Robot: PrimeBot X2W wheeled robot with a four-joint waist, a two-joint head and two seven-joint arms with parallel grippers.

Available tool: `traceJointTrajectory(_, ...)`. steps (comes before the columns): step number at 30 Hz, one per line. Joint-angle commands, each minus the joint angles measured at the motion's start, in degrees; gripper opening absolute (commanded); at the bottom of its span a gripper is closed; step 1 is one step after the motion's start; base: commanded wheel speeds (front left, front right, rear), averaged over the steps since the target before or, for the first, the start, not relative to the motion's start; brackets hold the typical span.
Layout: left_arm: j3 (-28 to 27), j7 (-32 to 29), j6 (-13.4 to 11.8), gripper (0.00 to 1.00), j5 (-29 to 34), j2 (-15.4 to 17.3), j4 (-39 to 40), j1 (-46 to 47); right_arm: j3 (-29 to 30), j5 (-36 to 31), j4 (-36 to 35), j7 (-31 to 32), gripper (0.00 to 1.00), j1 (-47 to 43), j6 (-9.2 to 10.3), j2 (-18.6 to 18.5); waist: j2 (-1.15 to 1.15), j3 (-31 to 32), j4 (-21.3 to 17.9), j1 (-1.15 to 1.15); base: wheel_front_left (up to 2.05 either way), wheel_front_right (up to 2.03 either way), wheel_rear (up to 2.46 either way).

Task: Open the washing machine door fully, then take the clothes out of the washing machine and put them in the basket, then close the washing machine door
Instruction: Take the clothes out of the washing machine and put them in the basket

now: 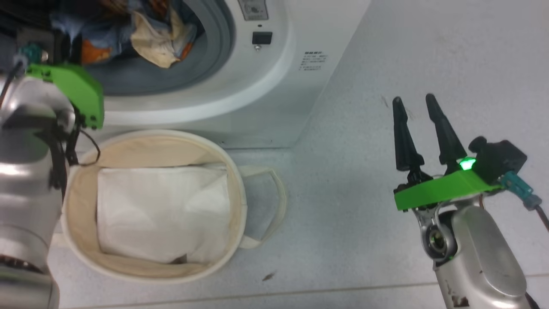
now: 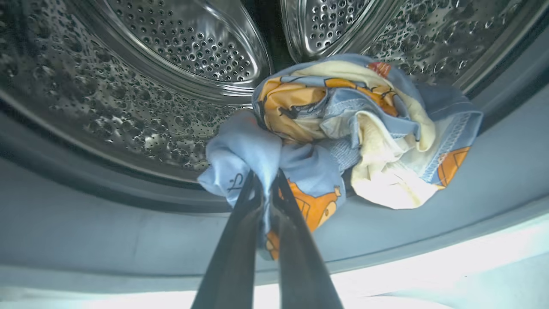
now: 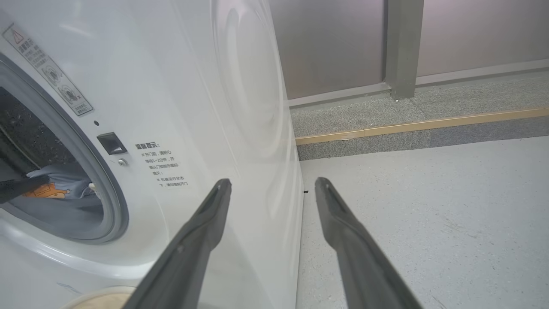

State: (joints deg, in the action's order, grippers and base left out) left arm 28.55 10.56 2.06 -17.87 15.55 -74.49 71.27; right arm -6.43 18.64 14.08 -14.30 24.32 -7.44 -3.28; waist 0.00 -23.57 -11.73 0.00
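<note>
The white washing machine stands with its round opening uncovered; the washing machine door is out of view. In the left wrist view my left gripper is shut on a light-blue fold of the clothes, a bundle with orange figures and cream parts lying at the mouth of the steel drum, over the grey rubber ring. The clothes also show in the head view. The cream basket sits on the floor right in front of the machine. My right gripper hovers open and empty over the floor to the right.
A flat white sheet lines the basket's bottom, and a looped handle sticks out on its right. In the right wrist view the machine's side is close ahead, with a raised kerb and a wall behind. Grey floor spreads to the right.
</note>
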Motion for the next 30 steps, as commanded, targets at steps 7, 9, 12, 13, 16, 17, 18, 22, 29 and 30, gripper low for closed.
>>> traceJointTrajectory(7, -3.56, 4.01, 1.77, 0.0, -3.62, 2.24, 4.02, -5.51, -0.62, -0.79, 0.13, -0.7, 1.0, -2.73, -0.05, 0.4, 0.0, 7.43, 1.62, 0.0, 0.0, 0.0, 0.0)
traceJointTrajectory(9, -4.11, 4.28, 2.09, 0.0, -4.25, 2.32, 6.11, -7.89, -0.58, -0.98, 0.58, -0.7, 1.0, -3.4, -0.05, 0.4, 0.0, 9.02, 1.97, 0.0, 0.0, 0.0, 0.0)
traceJointTrajectory(12, -4.75, 4.39, 2.52, 0.0, -4.7, 2.53, 11.62, -11.8, -0.36, -1.33, 1.25, -0.7, 1.0, -4.37, -0.05, 0.4, 0.0, 11.19, 2.59, 0.0, 0.0, 0.0, 0.0)
traceJointTrajectory(13, -4.98, 4.4, 2.43, 0.0, -4.65, 2.78, 13.96, -13.32, -0.31, -1.43, 1.47, -0.7, 1.0, -4.71, -0.05, 0.4, 0.0, 11.86, 2.8, 0.0, 0.0, 0.0, 0.0)
traceJointTrajectory(16, -5.07, 4.41, 2.74, 0.0, -4.36, 3.28, 21.79, -18.89, -0.37, -1.59, 2.01, -0.7, 1.0, -5.61, -0.05, 0.4, 0.0, 13.7, 3.39, 0.0, 0.0, 0.0, 0.0)
traceJointTrajectory(17, -5.56, 4.42, 2.87, 0.0, -4.9, 3.4, 24.3, -20.9, -0.55, -1.55, 2.11, -0.7, 1.0, -5.82, -0.05, 0.4, 0.0, 14.2, 3.5, 0.0, 0.0, 0.0, 0.0)
traceJointTrajectory(18, -5.97, 4.42, 2.83, 0.0, -5.23, 3.73, 26.76, -22.86, -0.84, -1.48, 2.21, -0.7, 1.0, -5.98, -0.05, 0.4, 0.0, 14.71, 3.52, 0.0, 0.0, 0.0, 0.0)
traceJointTrajectory(22, -7.17, 4.42, 1.47, 0.0, -5.66, 5.56, 38.48, -31.16, -1.27, -1.34, 2.55, -0.7, 1.0, -6.56, -0.05, 0.4, 0.0, 16.34, 4.0, 0.0, 0.0, 0.0, 0.0)
traceJointTrajectory(29, -8.88, 2.14, -2.85, 0.0, -7.47, 9.23, 60.76, -46.27, -1.33, -1.52, 3.04, -0.7, 1.0, -7.39, -0.05, 0.4, 0.0, 18.13, 5.32, 0.0, 0.0, 0.0, 0.0)
traceJointTrajectory(30, -9.36, 1.46, -3.67, 0.0, -7.92, 9.73, 64.17, -48.3, -1.35, -1.55, 3.07, -0.7, 1.0, -7.45, -0.05, 0.4, 0.0, 18.28, 5.49, 0.0, 0.0, 0.0, 0.0)
